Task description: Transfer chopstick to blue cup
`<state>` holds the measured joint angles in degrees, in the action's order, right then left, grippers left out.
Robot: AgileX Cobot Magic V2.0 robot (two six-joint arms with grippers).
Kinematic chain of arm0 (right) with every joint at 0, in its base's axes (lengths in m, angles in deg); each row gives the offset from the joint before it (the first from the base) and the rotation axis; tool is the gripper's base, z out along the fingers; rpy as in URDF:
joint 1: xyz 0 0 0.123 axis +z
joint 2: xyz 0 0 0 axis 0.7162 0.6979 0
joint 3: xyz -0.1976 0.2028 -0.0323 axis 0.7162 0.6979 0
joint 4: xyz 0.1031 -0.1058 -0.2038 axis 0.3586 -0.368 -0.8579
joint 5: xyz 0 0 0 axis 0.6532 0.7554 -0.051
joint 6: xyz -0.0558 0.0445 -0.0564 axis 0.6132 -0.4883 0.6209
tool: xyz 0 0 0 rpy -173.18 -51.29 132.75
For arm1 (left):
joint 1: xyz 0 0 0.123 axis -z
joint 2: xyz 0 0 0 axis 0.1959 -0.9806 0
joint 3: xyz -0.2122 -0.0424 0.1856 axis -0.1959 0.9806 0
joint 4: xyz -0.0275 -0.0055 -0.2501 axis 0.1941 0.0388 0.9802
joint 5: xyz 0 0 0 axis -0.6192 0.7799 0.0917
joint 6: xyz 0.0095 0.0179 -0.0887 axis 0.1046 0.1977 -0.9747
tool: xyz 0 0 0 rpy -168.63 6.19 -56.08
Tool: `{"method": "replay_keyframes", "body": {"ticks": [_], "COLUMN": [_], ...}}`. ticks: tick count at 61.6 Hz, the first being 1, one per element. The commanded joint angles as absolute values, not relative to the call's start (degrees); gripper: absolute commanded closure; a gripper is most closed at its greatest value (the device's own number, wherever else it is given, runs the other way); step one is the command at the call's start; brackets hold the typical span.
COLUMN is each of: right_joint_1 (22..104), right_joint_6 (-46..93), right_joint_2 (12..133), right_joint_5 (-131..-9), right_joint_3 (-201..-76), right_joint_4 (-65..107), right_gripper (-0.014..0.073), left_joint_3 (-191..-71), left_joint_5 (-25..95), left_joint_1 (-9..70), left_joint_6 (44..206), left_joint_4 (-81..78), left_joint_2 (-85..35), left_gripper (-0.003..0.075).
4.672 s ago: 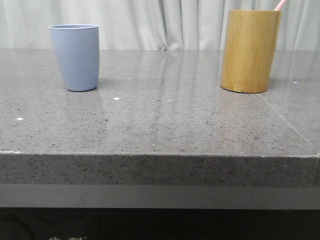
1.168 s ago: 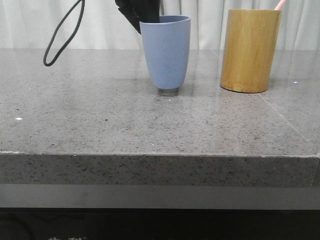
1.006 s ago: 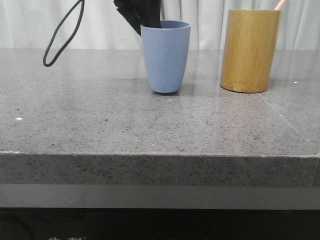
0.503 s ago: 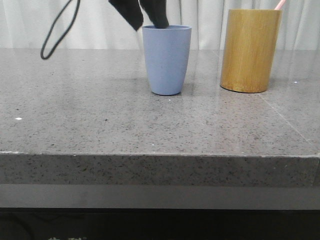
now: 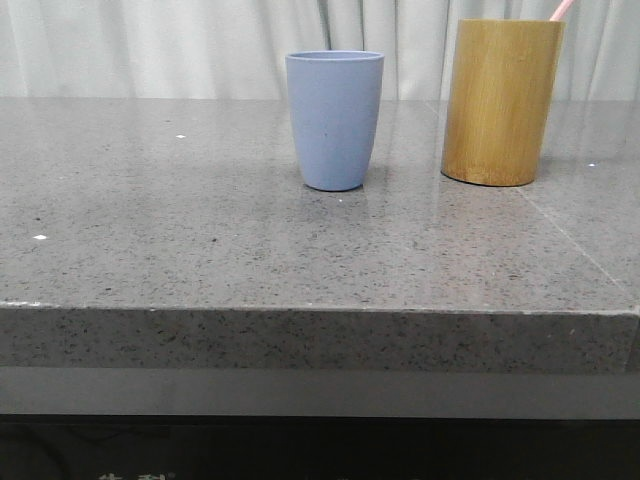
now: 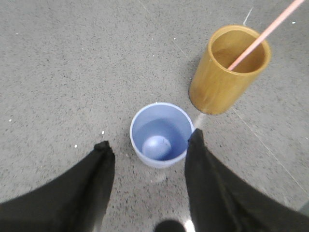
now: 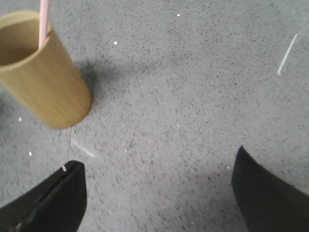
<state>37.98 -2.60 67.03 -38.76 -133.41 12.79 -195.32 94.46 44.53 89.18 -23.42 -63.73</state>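
The blue cup stands upright and empty on the grey table, left of the tan bamboo holder. One pink chopstick leans out of the holder; it shows more fully in the left wrist view and in the right wrist view. My left gripper is open and empty, above the blue cup with its fingers apart from the rim. My right gripper is open wide and empty over bare table, off to the side of the holder. Neither gripper shows in the front view.
The grey speckled stone table has its front edge close to the camera and a seam line running at the right. White curtains hang behind the table.
The left gripper carried the blue cup from the far left to beside the bamboo holder, set it down, let go and rose out of the front view.
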Motion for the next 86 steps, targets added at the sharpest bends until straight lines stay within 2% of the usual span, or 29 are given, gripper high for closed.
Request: {"method": "replay_keyframes", "body": {"ticks": [1, 8, 21, 35, 47, 51, 69, 86], "right_joint_1": [36.23, 35.41, 35.41, 35.41, 35.41, 35.54, 35.73, 35.73], "right_joint_6": [0.34, 7.43, 23.36, 24.73, 24.73, 24.73, 24.93, 25.02], "right_joint_2": [70.34, 74.85, 84.68, 95.86, 103.11, 104.89, 107.03, 107.03], "right_joint_5": [-41.83, -41.60, -37.79, -34.11, -30.89, -30.00, -30.29, -30.40], "right_joint_3": [-138.18, -141.82, -149.65, -159.87, -167.40, -169.04, -171.43, -171.43], "right_joint_4": [18.14, 29.01, 48.74, 51.29, 51.29, 51.29, 52.02, 52.02], "right_gripper": [-0.0029, -0.0029, -0.0029, -0.0029, -0.0013, 0.0036, 0.0367, 0.0583], "left_joint_3": [-193.47, -186.61, -166.26, -150.83, -146.29, -145.77, -145.77, -145.77], "left_joint_5": [92.05, 89.57, 82.51, 81.91, 81.91, 81.91, 81.62, 81.63], "left_joint_1": [44.66, 44.66, 44.66, 44.66, 44.66, 44.66, 44.66, 44.66], "left_joint_6": [89.19, 89.28, 89.28, 89.28, 89.28, 89.28, 89.28, 89.28], "left_joint_4": [-22.60, -22.60, -22.60, -22.50, -22.50, -22.50, -22.50, -22.50], "left_joint_2": [-57.51, -51.58, -37.25, -26.30, -21.64, -21.49, -21.86, -21.86], "left_gripper": [0.0372, 0.0372, 0.0373, 0.0373, 0.0373, 0.0373, 0.0373, 0.0373]}}
